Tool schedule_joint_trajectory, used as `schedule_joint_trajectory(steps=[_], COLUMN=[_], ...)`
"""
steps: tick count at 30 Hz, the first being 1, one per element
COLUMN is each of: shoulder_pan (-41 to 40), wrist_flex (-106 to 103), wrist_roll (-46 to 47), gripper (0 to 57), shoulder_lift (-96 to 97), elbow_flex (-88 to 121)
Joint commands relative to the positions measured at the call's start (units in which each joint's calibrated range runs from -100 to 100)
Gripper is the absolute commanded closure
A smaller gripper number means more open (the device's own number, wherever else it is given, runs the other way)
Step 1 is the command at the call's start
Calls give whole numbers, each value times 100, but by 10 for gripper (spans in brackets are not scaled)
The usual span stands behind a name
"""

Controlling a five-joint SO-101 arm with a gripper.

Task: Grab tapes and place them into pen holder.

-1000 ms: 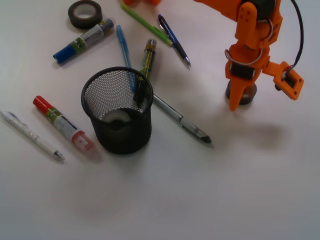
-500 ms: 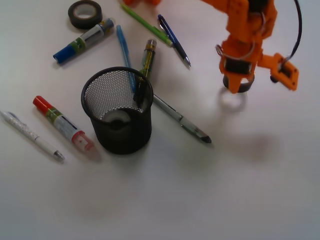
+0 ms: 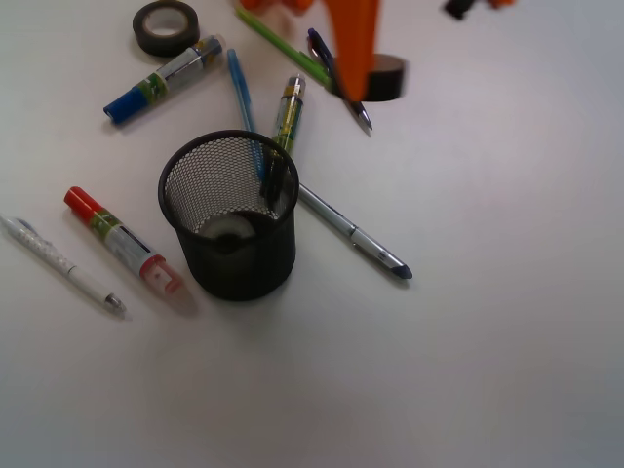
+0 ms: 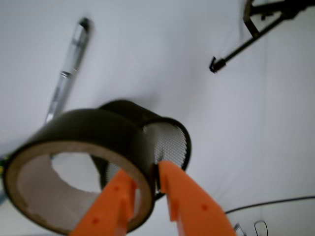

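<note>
Cut off, covered and blurred parts of the scene

In the front view the gripper [image 3: 357, 60] is a blurred orange streak cut off by the top edge, and it covers the left part of the held dark tape roll [image 3: 383, 78]. The pen holder [image 3: 229, 216] hides part of the blue pen [image 3: 244, 105] behind its mesh. In the wrist view the roll [image 4: 78, 167] is blurred, its lower rim cut off by the bottom edge, and it hides much of the holder [image 4: 167, 142].
</note>
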Motion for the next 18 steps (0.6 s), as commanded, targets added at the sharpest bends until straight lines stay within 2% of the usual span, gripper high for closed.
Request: schedule_joint_trajectory(steps=[1, 7, 18], shoulder_pan=[783, 1381, 1359], wrist_flex=[-651, -1045, -1054], wrist_roll=[322, 400, 366], gripper=[572, 572, 572], shoulder_lift=[-390, -245, 987], elbow_flex=[59, 95, 32])
